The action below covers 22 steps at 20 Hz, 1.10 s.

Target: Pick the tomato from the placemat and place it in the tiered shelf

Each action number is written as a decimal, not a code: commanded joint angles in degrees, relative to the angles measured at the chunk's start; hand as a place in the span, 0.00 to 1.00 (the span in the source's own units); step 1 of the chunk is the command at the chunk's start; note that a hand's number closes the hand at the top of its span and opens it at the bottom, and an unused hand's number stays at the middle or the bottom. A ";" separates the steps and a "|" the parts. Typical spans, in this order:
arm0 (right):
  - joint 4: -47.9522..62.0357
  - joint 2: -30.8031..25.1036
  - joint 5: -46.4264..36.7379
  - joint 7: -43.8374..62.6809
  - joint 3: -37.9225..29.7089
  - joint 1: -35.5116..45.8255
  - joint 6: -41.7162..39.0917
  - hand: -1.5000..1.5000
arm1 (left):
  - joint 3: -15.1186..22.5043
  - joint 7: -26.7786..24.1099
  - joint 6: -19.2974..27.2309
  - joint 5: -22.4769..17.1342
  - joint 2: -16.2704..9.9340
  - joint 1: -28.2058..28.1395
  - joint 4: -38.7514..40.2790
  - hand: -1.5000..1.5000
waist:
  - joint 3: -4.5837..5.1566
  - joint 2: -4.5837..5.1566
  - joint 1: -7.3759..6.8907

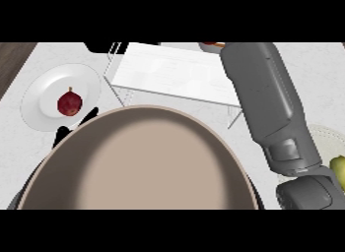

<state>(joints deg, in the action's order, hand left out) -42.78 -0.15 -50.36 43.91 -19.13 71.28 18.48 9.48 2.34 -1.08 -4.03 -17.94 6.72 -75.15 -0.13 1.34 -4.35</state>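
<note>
Right forearm (266, 98) at frame right hides its hand, finger state unknowable; tomato (212, 45) cut off behind shelf (175, 74); left fingers (65, 132) mostly hidden by bowl (132, 162).

The right forearm (266, 98) hides its hand and most of a red thing (212, 45) beyond the shelf (168, 74).

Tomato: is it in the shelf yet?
Cannot tell. Only a red sliver shows at the right forearm's far end, behind the shelf; the right hand is hidden.
</note>
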 commanded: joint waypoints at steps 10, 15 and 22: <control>2.54 0.15 15.61 -21.67 -5.83 0.49 29.44 0.00 | 2.53 -2.10 1.74 2.52 3.02 -2.31 0.33 0.50 | 0.13 -0.52 1.38; -3.30 -2.37 10.16 -18.67 -5.78 -3.56 37.86 0.00 | -0.19 -0.84 1.63 0.73 1.80 -3.61 -0.16 0.50 | 0.14 -1.57 4.36; -21.02 -1.56 5.74 -8.19 -3.91 -18.47 31.88 0.00 | -0.75 2.35 3.26 0.81 1.70 -6.51 -3.58 0.50 | 0.10 -3.06 7.69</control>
<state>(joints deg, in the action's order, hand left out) -54.92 -2.44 -43.09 32.13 -24.26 60.67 51.54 7.26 2.91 1.19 -3.69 -17.57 2.34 -75.46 -0.06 -1.27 2.08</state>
